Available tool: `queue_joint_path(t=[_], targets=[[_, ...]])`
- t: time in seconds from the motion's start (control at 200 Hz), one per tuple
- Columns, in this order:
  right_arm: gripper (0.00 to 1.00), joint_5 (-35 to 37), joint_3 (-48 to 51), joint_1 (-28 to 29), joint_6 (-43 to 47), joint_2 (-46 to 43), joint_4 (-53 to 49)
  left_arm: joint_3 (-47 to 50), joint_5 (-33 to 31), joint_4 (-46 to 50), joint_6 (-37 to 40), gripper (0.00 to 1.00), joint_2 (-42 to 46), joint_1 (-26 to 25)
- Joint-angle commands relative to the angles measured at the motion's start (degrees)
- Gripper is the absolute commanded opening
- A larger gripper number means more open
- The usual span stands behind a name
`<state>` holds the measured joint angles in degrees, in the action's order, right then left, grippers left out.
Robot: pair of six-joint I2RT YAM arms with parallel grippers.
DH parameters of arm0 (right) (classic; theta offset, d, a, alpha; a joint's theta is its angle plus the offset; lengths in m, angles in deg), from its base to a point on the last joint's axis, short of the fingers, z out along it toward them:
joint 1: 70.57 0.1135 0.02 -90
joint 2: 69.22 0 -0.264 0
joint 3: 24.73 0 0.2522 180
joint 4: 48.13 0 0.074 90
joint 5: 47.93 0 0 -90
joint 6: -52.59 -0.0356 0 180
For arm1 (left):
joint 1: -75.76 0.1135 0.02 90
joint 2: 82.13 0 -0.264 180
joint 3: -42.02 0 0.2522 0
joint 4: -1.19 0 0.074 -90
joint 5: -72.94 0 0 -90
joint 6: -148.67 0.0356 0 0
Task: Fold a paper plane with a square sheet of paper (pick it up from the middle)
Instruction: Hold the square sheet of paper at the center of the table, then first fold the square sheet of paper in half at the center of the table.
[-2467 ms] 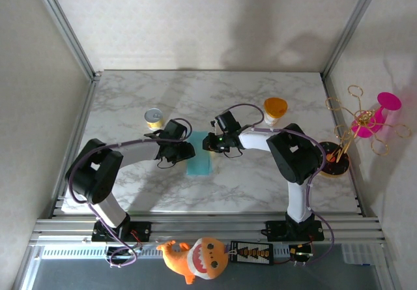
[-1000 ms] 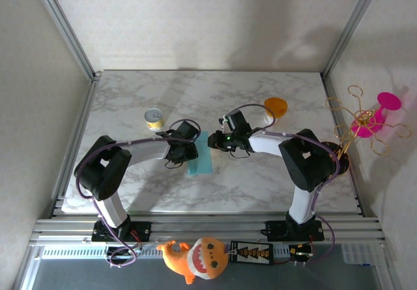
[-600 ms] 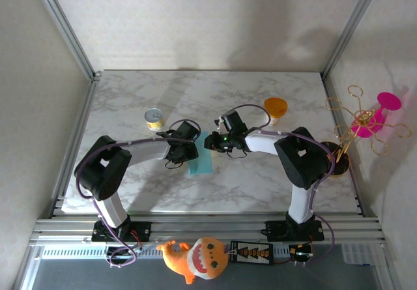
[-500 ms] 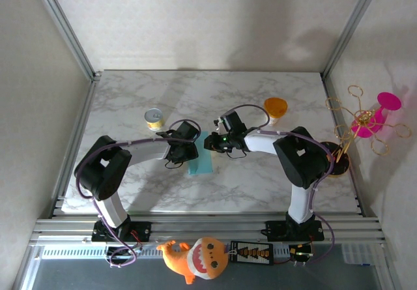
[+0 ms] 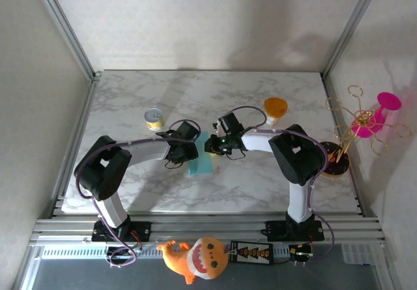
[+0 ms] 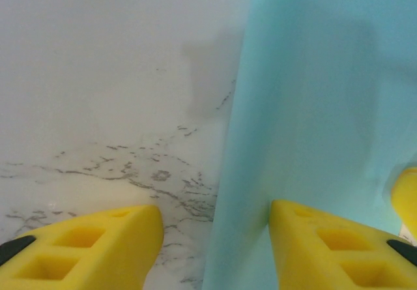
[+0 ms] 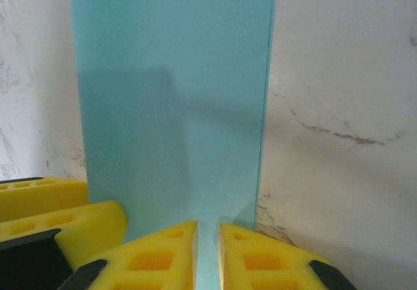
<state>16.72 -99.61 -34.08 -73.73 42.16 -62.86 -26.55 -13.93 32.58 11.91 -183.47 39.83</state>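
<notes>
Teal-blue square sheet of paper point(image 5: 201, 162), folded narrow, flat on table point(image 5: 260, 101), left gripper point(image 6: 215, 219) spread astride its left edge, right gripper point(image 7: 208, 238) narrowed to a slit at its right edge, grip unconfirmed: guard against skewed crease from uneven pressing or slippage.

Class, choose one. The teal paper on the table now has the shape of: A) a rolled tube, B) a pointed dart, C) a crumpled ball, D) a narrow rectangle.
D: the teal paper lies flat with two long, straight, parallel sides, clearly longer than it is wide.
</notes>
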Motion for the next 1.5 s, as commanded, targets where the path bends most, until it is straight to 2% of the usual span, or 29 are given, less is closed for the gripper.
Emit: queue_joint_path(t=[0.0,0.235,0.486,0.621,0.711,0.806,0.941,1.092,1.362,1.492], targets=[[0.17,2.6,-0.6,0.6,1.8,2.6,-5.0,4.3,3.5,-1.5,-1.2,0.51,-7.6,-0.8],[0.16,7.5,1.7,0.5,4.6,4.7,-9.4,3.9,1.7,-2.4,-1.7,0.51,-3.2,-0.8],[0.14,12.3,1.9,0.5,6.2,6.7,-13.3,-1.1,-5.4,1.0,-1.1,0.52,9.3,0.0],[0.13,14.3,1.4,0.5,6.3,7.8,-14.7,0.5,-0.6,-7.0,0.6,0.45,13.8,0.6],[0.12,15.4,0.8,0.5,6.1,8.4,-15.6,1.2,7.1,-13.2,0.0,0.38,12.0,0.6],[0.12,16.2,0.7,0.5,5.9,8.8,-16.1,-0.2,12.3,-14.5,-0.6,0.29,7.7,0.6],[0.1,16.6,0.7,0.5,5.9,9.0,-16.3,-3.2,12.0,-10.1,0.4,0.18,2.8,0.7],[0.1,16.9,1.0,0.6,6.3,9.4,-16.6,-3.4,10.7,-9.9,0.2,0.13,0.1,1.0],[0.08,18.8,1.2,0.8,6.4,10.3,-17.4,-1.1,11.5,-11.2,0.6,0.09,-2.0,1.8],[0.07,20.8,1.7,0.8,6.5,11.5,-18.3,1.9,16.0,-14.4,4.4,0.09,-1.9,3.8]])
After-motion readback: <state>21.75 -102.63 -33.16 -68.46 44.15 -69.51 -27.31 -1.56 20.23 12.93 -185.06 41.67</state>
